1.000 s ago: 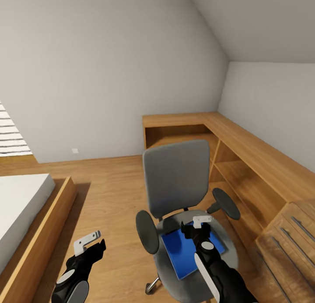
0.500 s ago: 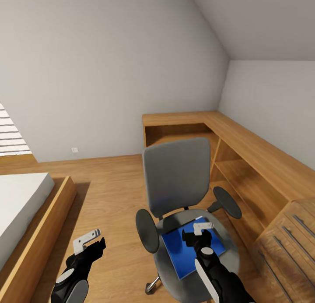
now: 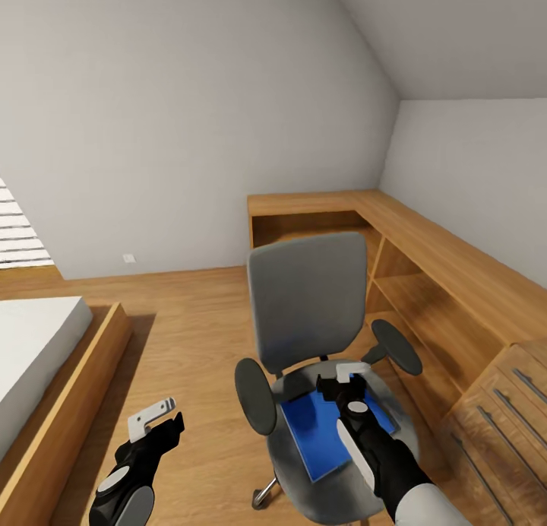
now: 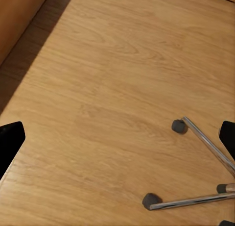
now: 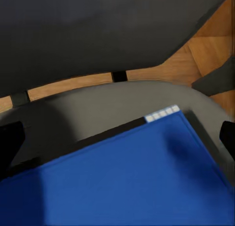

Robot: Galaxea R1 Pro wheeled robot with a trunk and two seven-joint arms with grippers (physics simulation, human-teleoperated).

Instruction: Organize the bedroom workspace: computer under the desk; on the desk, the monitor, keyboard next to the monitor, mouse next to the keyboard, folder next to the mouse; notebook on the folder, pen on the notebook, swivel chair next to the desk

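Note:
The grey swivel chair stands mid-room on the wood floor of the bedroom. A bright blue folder lies flat on its seat. My right gripper hovers open just over the folder's far edge, near the backrest. In the right wrist view the folder lies between the spread fingers of the right gripper, with the grey seat beyond it. My left gripper hangs open over the floor, left of the chair. The left wrist view catches the chair's chrome legs. The desk, monitor, keyboard and mouse are out of view.
A light wood L-shaped shelf unit runs along the right wall and into the corner, with drawers at its near end. A bed on a wood platform sits at the left. Open floor lies between the bed and the chair.
The head view has tilted down slightly. My right gripper dipped toward the folder, then moved forward toward the chair's backrest. The left gripper has stayed put.

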